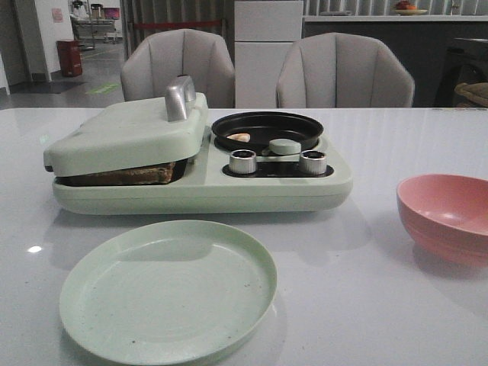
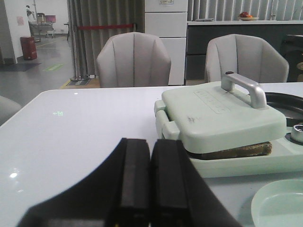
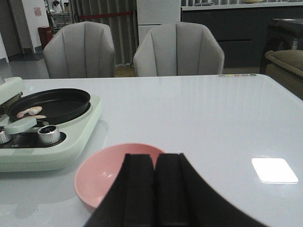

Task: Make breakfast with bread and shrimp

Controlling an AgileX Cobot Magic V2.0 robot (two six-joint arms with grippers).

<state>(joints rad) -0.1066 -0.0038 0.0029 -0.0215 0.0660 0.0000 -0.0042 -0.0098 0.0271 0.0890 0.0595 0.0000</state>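
Observation:
The bread (image 1: 130, 174) lies inside the pale green breakfast maker (image 1: 191, 187), pressed under its closed lid (image 1: 130, 133); only a brown crust edge shows, also in the left wrist view (image 2: 236, 151). The shrimp (image 1: 239, 137) lies in the black round pan (image 1: 267, 130) at the maker's right half, and shows in the right wrist view (image 3: 28, 112). My left gripper (image 2: 152, 142) is shut and empty, to the left of the maker. My right gripper (image 3: 155, 157) is shut and empty, above the near rim of the pink bowl (image 3: 113, 172). Neither gripper shows in the front view.
A pale green empty plate (image 1: 168, 290) sits in front of the maker. The pink bowl (image 1: 446, 217) stands at the right. Two silver knobs (image 1: 244, 162) and a green pan handle (image 1: 284, 146) sit on the maker's front. Two grey chairs (image 1: 343, 72) stand behind the table.

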